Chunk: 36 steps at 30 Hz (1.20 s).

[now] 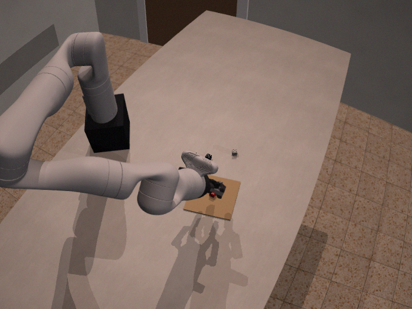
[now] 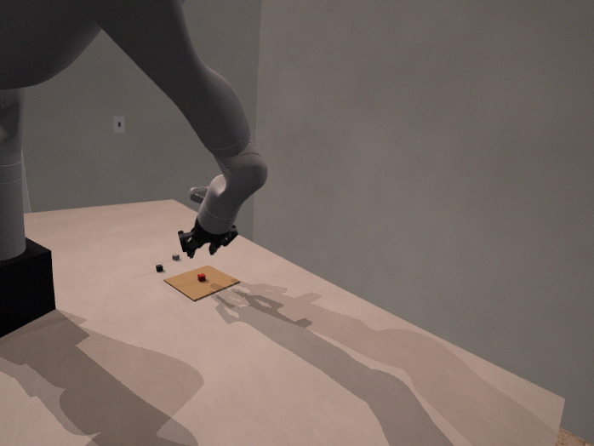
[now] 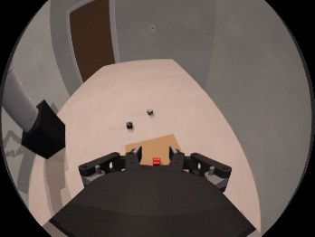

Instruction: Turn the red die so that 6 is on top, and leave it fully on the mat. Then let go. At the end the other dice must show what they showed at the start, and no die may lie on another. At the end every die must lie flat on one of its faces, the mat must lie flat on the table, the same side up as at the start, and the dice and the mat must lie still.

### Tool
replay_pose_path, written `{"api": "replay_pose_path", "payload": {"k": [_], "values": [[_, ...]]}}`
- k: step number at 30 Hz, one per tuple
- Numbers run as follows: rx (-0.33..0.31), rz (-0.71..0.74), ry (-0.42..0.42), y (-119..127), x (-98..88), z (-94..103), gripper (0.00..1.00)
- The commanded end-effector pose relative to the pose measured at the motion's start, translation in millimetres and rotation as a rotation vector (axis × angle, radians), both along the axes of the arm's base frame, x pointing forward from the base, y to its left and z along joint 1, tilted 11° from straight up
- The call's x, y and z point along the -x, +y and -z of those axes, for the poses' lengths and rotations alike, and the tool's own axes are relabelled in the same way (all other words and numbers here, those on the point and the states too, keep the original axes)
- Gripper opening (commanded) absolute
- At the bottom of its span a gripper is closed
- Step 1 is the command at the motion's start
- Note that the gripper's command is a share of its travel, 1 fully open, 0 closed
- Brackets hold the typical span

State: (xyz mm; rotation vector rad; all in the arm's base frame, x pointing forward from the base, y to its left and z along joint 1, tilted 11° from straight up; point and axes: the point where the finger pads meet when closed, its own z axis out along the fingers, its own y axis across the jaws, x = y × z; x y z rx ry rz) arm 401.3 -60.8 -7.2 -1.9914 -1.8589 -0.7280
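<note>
The red die (image 1: pixel 212 194) (image 2: pixel 201 277) (image 3: pixel 156 161) lies flat on the tan mat (image 1: pixel 229 199) (image 2: pixel 188 288) (image 3: pixel 150 143), near its middle. I cannot read its top face. My gripper (image 1: pixel 219 191) (image 2: pixel 202 252) (image 3: pixel 155 151) hangs a short way above the die, fingers pointing down and about half open, with nothing between them. The die is apart from the fingers. A black die (image 1: pixel 208 155) (image 2: pixel 159 268) (image 3: pixel 128 123) and a grey die (image 1: pixel 234 152) (image 2: pixel 175 257) (image 3: pixel 149 113) lie on the table beyond the mat, apart from each other.
The arm's black base (image 1: pixel 106 132) (image 2: pixel 24 283) (image 3: pixel 44 129) stands on the table to the left. The table's right edge (image 1: pixel 319 159) runs not far from the mat. The arm reaches low over the table from the left.
</note>
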Motion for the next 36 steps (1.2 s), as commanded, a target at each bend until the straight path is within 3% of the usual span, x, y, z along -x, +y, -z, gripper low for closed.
{"api": "replay_pose_path", "payload": {"k": [1, 10, 18, 36], "values": [[0.034, -0.012, 0.002, 2.3, -0.1, -1.7, 0.51], [0.157, 0.002, 0.015, 3.2, 0.0, -1.8, 0.51], [0.213, 0.011, 0.012, 3.6, -0.8, -4.8, 0.51], [0.242, 0.014, 0.015, 6.6, -0.5, -6.0, 0.51]]}}
